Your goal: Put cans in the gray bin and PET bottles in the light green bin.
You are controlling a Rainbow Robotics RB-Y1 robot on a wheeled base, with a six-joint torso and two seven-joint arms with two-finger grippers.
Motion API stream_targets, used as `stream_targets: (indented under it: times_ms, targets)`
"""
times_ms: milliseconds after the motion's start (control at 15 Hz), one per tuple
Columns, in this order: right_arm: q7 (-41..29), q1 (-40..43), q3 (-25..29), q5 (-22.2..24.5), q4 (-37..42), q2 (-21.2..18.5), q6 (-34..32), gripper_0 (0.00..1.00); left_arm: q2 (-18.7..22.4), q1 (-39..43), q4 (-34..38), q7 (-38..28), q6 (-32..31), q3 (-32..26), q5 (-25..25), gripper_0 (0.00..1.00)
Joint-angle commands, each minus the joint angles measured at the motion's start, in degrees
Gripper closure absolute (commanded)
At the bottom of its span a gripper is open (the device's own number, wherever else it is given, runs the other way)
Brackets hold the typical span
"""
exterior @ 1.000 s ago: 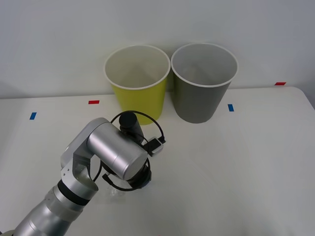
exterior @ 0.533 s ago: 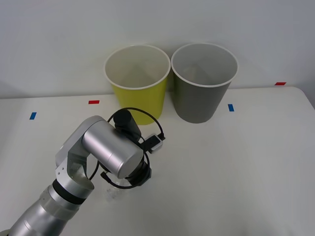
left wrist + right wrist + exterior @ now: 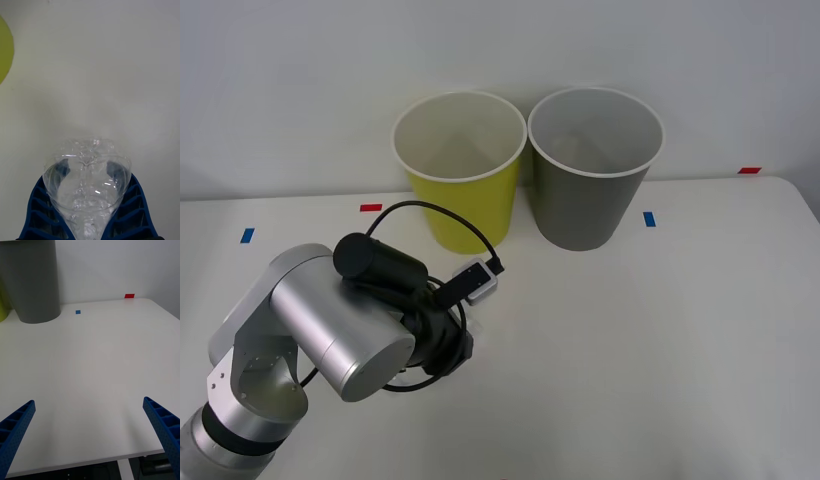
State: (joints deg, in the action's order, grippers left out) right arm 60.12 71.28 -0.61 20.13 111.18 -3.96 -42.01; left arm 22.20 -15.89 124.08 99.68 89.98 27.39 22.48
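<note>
- PET bottle point(image 3: 87, 176): clamped between the blue ribbed fingers point(image 3: 35, 210) of my left gripper point(image 3: 88, 221). Its clear, crinkled base points away from my wrist camera, over bare white tabletop. In the front view my own arm covers the bottle.
- Left gripper: closed on the bottle, one finger on each side of the body, both touching it.
- Right gripper point(image 3: 90, 435): fingers spread wide, nothing between them, hovering above the table point(image 3: 660, 330) near its near edge.
- Edges: the table's near edge runs just under my right fingers in the right wrist view, with dark floor showing below it. The right edge of the table shows at the far right of the front view.
- Open room: the tabletop between my left arm and the two bins is bare, and so is the whole right half of the table.
- Light green bin point(image 3: 461, 170): upright at the back of the table, ahead of my left arm. A sliver of it shows at the edge of the left wrist view point(image 3: 5, 52).
- Gray bin point(image 3: 592, 165): upright, just beside the light green bin on its right; I cannot tell whether the two touch.
- Surface: plain white, marked with small blue tape pieces point(image 3: 649, 218) and red tape pieces point(image 3: 370, 208).
- Room: a plain pale wall point(image 3: 300, 80) stands directly behind the bins.
- Left arm point(image 3: 320, 330) pose: it enters from the lower left of the front view, its silver wrist housing turned across toward the right, with a black cable looping over it.
</note>
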Motion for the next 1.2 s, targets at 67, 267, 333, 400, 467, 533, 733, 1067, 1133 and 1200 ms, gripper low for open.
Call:
stream_targets:
  times_ms: [67, 267, 333, 400, 467, 533, 733, 1067, 1133, 1200]
  targets:
    - [0.0, 0.0, 0.0, 0.0, 0.0, 0.0, 0.0, 0.0, 1.35, 3.15, 5.47, 1.4, -1.39, -4.19, 2.39, 1.0]
    - [0.0, 0.0, 0.0, 0.0, 0.0, 0.0, 0.0, 0.0, 1.79, 5.87, 10.92, 6.41, -1.48, -13.24, 9.43, 1.0]
    - [0.0, 0.0, 0.0, 0.0, 0.0, 0.0, 0.0, 0.0, 1.62, 6.66, 13.29, 6.5, -1.48, -15.44, 10.13, 1.0]
    - [0.0, 0.0, 0.0, 0.0, 0.0, 0.0, 0.0, 0.0, 1.62, 7.1, 15.58, 6.23, -1.39, -16.67, 10.3, 1.0]
    - [0.0, 0.0, 0.0, 0.0, 0.0, 0.0, 0.0, 0.0, 1.79, 7.54, 17.78, 6.23, -1.39, -18.43, 10.83, 1.0]
    - [0.0, 0.0, 0.0, 0.0, 0.0, 0.0, 0.0, 0.0, 1.97, 7.72, 19.89, 6.23, -1.39, -19.92, 11.62, 1.0]
    - [0.0, 0.0, 0.0, 0.0, 0.0, 0.0, 0.0, 0.0, 1.97, 7.72, 22.08, 6.5, -1.39, -28.36, 21.55, 1.0]
    - [0.0, 0.0, 0.0, 0.0, 0.0, 0.0, 0.0, 0.0, 1.88, 5.96, 22.08, 8.34, -1.39, -42.42, 32.1, 1.0]
    - [0.0, 0.0, 0.0, 0.0, 0.0, 0.0, 0.0, 0.0, 1.88, 4.73, 22.08, 8.52, -1.39, -45.14, 33.33, 1.0]
    - [0.0, 0.0, 0.0, 0.0, 0.0, 0.0, 0.0, 0.0, 1.79, 3.76, 22.08, 8.52, -1.39, -47.17, 33.95, 1.0]
